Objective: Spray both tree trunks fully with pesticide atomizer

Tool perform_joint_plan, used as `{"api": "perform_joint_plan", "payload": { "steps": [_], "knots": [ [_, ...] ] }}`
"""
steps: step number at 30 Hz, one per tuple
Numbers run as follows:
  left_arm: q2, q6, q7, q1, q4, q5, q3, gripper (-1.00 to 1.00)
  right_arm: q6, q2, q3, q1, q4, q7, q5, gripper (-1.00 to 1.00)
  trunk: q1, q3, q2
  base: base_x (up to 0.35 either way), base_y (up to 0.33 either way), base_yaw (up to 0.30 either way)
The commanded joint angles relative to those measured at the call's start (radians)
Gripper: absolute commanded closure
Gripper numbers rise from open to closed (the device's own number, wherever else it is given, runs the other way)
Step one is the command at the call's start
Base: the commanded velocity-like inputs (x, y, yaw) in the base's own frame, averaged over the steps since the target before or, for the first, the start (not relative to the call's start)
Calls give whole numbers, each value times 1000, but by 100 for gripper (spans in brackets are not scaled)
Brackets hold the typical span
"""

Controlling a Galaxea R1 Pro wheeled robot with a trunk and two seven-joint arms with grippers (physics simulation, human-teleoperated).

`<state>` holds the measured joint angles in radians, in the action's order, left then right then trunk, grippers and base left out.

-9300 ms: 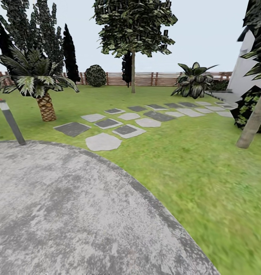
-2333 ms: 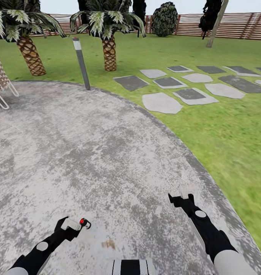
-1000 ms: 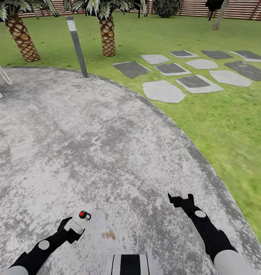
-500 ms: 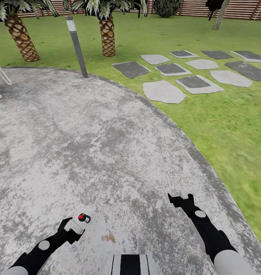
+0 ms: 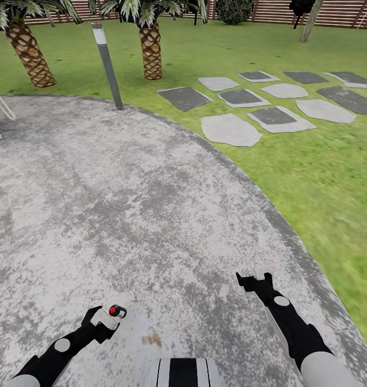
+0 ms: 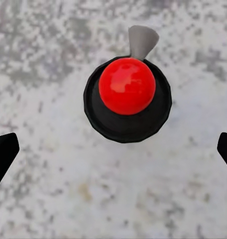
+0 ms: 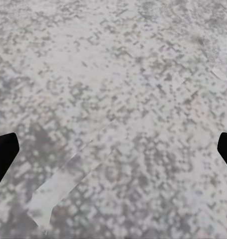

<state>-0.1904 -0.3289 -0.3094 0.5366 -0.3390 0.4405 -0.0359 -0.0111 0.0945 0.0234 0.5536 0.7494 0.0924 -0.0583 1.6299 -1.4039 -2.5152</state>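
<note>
The atomizer [image 6: 127, 99] stands on the paving [image 5: 151, 204] below the left gripper [image 5: 109, 316], fingers spread. Probably light, rigid, slippery; best grasped round its black body.

The left pincer [image 5: 109, 317] is closing in on the spray bottle [image 5: 117, 310], its red-topped head now between the open fingers.

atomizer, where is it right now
The atomizer stands on the grey paving low on the left of the head view, just ahead of the left pincer, whose open fingers flank it.
</note>
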Motion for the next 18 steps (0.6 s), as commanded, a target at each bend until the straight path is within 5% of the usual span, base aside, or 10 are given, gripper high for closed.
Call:
{"api": "perform_joint_plan", "payload": {
  "steps": [1, 18],
  "knots": [
    [0, -4, -4, 0, 0, 6, -4, -100, -1, 1, 1, 0, 1, 1, -6, -100, 0, -1, 0, 2, 0, 0],
    [6, -4, -4, 0, -1, 7, -4, -100, -1, 1, 0, 0, 1, 1, -6, -100, 0, -1, 0, 35, 0, 0]
  ]
}}
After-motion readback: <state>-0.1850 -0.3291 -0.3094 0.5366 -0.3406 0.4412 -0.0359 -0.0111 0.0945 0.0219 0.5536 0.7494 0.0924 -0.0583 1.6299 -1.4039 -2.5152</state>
